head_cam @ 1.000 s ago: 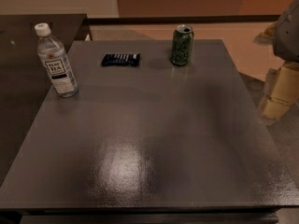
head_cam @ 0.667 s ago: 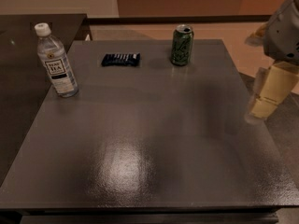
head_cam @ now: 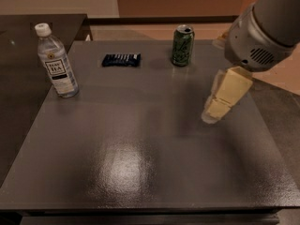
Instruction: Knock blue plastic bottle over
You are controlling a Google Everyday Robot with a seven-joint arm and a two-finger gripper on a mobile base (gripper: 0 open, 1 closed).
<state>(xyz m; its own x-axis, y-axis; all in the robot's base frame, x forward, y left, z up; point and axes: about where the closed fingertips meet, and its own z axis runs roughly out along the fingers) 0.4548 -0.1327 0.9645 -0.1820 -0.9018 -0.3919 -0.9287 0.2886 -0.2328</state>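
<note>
The blue plastic bottle (head_cam: 57, 63) stands upright near the table's left edge, clear bluish plastic with a white cap and a "TEA" label. My gripper (head_cam: 212, 114), with cream-coloured fingers, hangs from the grey arm (head_cam: 262, 27) over the right part of the table, far to the right of the bottle and not touching it. It holds nothing that I can see.
A green drink can (head_cam: 182, 45) stands at the back of the grey table (head_cam: 140, 163), just behind and left of the gripper. A flat dark-blue snack wrapper (head_cam: 121, 60) lies at the back between bottle and can. A darker table (head_cam: 18, 102) adjoins on the left.
The arm has come in from the right edge and moved left and forward over the table. The bottle, can and wrapper have not moved.
</note>
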